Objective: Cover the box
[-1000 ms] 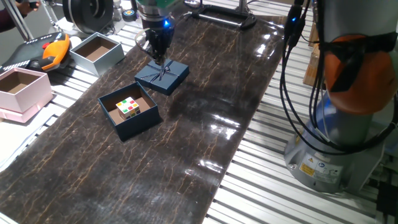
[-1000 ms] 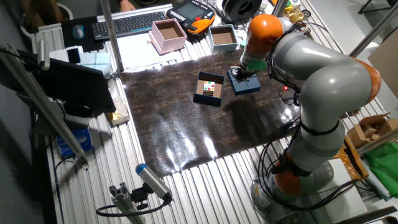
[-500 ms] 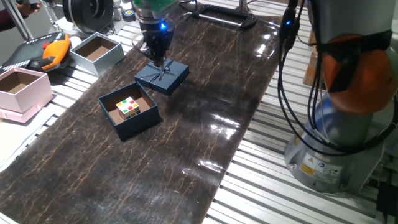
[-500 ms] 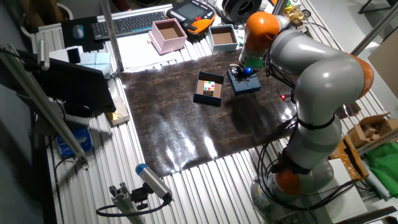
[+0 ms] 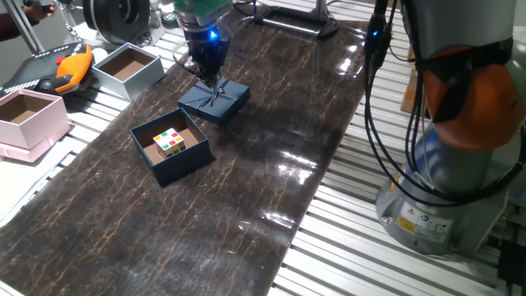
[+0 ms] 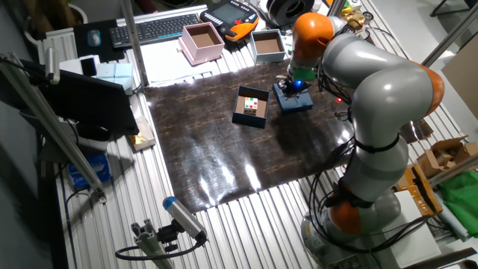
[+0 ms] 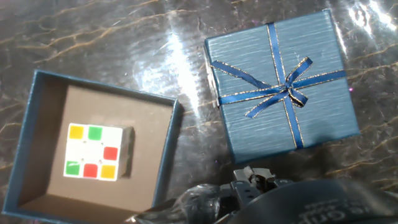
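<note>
Box: the box (image 5: 171, 146) sits open on the dark marbled mat (image 5: 271, 164), toward the mat's left side in one fixed view; it is navy outside and brown inside; a small colour-tiled cube (image 7: 98, 152) rests on its floor.
Lid: the lid (image 7: 283, 84) (navy, crossed by a thin ribbon bow) lies flat on the mat just beside the box, a narrow strip of mat between them; the box is uncovered.
Gripper: the gripper (image 5: 208, 76) hangs above the lid's edge, fingertips well above the bow; the box lies to one side of it, not beneath it; whether the fingers are spread or closed, I cannot tell.
Nearby: a pale pink box (image 5: 31, 119) and a light grey box (image 5: 127, 69) stand off the mat, well apart from the gripper.
</note>
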